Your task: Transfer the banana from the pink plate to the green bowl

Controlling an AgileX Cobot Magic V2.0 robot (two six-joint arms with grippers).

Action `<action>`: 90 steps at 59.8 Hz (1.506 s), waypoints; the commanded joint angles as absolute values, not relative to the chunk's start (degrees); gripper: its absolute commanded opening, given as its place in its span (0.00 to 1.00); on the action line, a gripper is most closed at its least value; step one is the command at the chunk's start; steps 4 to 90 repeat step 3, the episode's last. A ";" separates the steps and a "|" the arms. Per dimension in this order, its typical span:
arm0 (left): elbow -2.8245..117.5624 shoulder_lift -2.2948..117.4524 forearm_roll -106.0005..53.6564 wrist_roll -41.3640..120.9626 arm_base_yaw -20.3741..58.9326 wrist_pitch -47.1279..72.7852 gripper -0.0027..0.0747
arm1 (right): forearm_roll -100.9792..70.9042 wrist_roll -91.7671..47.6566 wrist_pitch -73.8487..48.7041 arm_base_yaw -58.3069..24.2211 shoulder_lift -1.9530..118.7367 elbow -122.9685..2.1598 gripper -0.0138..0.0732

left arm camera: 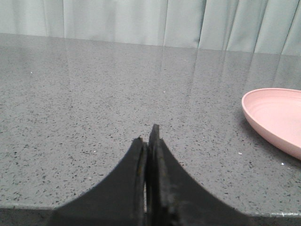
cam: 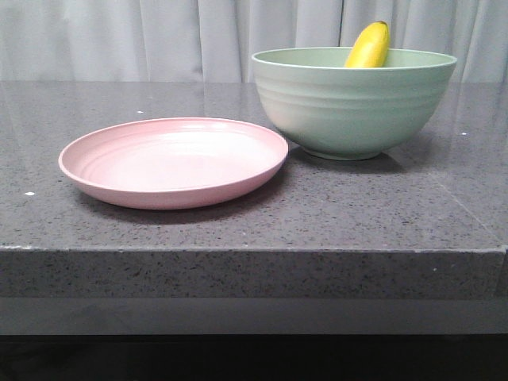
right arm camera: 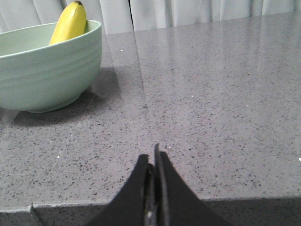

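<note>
The yellow banana (cam: 369,46) leans inside the pale green bowl (cam: 353,107) at the back right of the table, its dark tip poking above the rim. The right wrist view shows the same banana (right arm camera: 69,23) in the bowl (right arm camera: 44,73). Left of the bowl lies the pink plate (cam: 175,161) with nothing on it; its edge (left arm camera: 275,117) shows in the left wrist view. Neither arm appears in the front view. My left gripper (left arm camera: 149,136) is shut and holds nothing, low near the table's front edge, away from the plate. My right gripper (right arm camera: 152,157) is likewise shut and holds nothing, away from the bowl.
The dark grey speckled stone table (cam: 238,222) has a straight front edge close to both grippers. Pale curtains (cam: 159,36) hang behind the table.
</note>
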State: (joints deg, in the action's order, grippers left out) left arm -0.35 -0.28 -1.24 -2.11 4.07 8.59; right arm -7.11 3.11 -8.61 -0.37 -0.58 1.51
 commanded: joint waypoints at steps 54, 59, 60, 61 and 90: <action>-0.61 -1.38 -1.79 -2.25 3.92 3.91 0.01 | -6.63 3.00 -4.50 -0.04 -1.89 1.56 0.08; -0.61 -1.38 -1.79 -2.25 3.92 3.91 0.01 | -6.63 3.00 -4.50 -0.04 -1.89 1.56 0.08; -0.61 -1.38 -1.79 -2.25 3.92 3.91 0.01 | -6.63 3.00 -4.50 -0.04 -1.89 1.56 0.08; -0.61 -1.38 -1.79 -2.25 3.92 3.91 0.01 | -6.63 3.00 -4.50 -0.04 -1.89 1.56 0.08; -0.61 -1.38 -1.79 -2.25 3.92 3.91 0.01 | -6.63 3.00 -4.50 -0.04 -1.89 1.56 0.08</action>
